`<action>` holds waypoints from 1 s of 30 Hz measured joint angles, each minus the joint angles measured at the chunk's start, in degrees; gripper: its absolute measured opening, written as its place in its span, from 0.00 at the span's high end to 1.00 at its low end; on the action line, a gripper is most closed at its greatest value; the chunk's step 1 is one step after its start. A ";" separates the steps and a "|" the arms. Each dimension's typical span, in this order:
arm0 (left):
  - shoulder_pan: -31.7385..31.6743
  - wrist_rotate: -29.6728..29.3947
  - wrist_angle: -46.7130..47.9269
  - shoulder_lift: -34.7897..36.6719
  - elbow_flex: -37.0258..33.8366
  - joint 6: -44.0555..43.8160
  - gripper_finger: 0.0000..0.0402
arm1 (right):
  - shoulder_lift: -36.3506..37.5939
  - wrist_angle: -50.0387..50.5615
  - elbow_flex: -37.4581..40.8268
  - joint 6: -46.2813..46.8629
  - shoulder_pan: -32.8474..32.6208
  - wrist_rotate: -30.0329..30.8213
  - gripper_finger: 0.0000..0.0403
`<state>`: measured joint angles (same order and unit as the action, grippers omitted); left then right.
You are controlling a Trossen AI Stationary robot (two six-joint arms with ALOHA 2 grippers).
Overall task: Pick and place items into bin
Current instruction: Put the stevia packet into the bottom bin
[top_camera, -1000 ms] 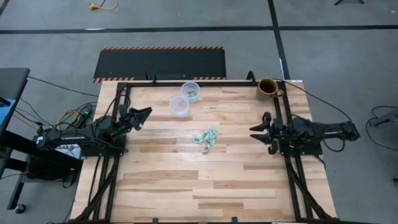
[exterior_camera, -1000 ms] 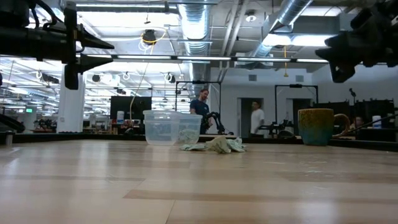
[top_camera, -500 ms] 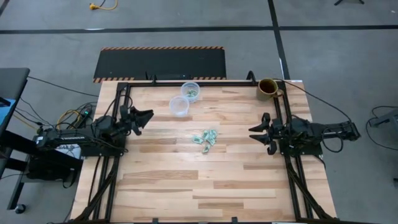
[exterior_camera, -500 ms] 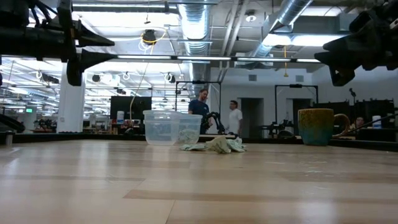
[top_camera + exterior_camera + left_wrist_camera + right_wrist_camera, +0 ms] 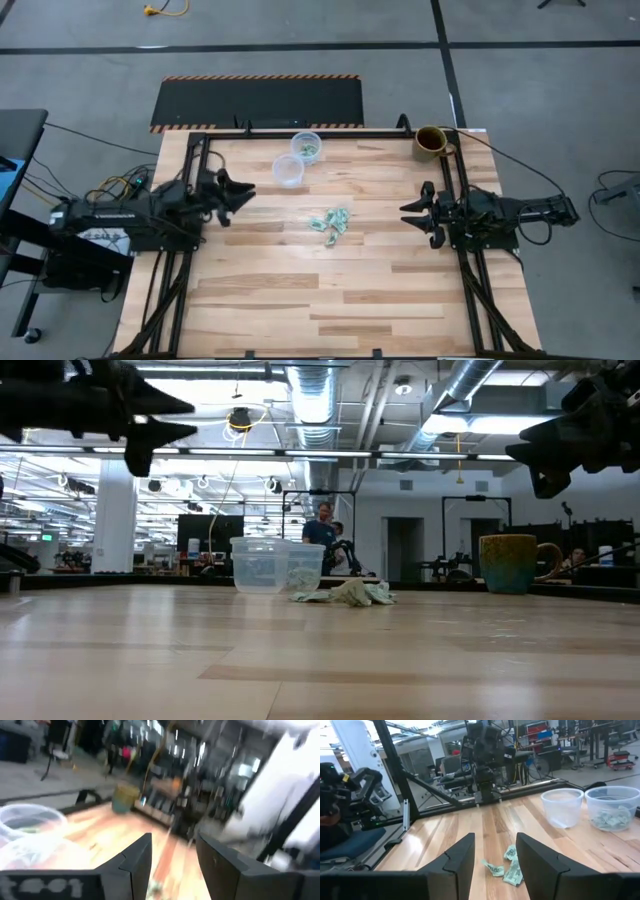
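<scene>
At the left of the worktop (image 5: 300,300) we see the left tool (image 5: 243,190) spread open and holding nothing, hanging above the wood and pointing toward the middle. Just beyond it stand two clear cups: the nearer cup (image 5: 288,170) looks empty, the far cup (image 5: 307,146) holds green-and-white pieces. Near the centre lie the loose items (image 5: 331,223) in a small heap (pale green-and-white banknotes, any print too small for us to read). At the right, the right tool (image 5: 408,211) is likewise parted and bare, facing the heap from well apart. A brown mug (image 5: 431,141) sits at the far right corner.
</scene>
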<state>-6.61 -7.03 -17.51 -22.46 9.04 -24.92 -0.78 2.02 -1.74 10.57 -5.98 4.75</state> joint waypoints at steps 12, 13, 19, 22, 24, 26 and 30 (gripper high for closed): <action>0.05 7.50 -0.20 -33.50 14.44 11.70 0.64 | 0.00 0.04 0.00 -0.01 0.00 -0.04 0.67; 0.07 8.05 -0.23 -35.63 15.93 13.41 0.64 | 0.00 0.04 0.00 -0.01 0.00 -0.04 0.67; 0.26 8.61 -0.29 -47.98 23.95 22.92 0.64 | 0.00 0.04 0.00 0.00 0.00 -0.04 0.66; 0.60 8.66 0.00 -53.95 27.07 23.80 0.64 | 0.00 0.04 0.00 -0.01 0.00 -0.04 0.66; 0.92 9.52 -0.02 -57.73 28.65 22.78 0.64 | -0.01 0.04 0.00 -0.02 0.00 -0.04 0.66; 1.28 10.38 0.00 -61.32 30.02 21.54 0.64 | 0.00 0.04 0.00 0.00 0.00 -0.04 0.66; 2.19 12.40 0.06 -67.68 32.06 20.87 0.64 | 0.00 0.04 0.00 -0.01 0.00 -0.04 0.66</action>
<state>-4.42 5.37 -17.45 -90.14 41.11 -4.05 -0.78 2.07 -1.74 10.56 -5.98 4.71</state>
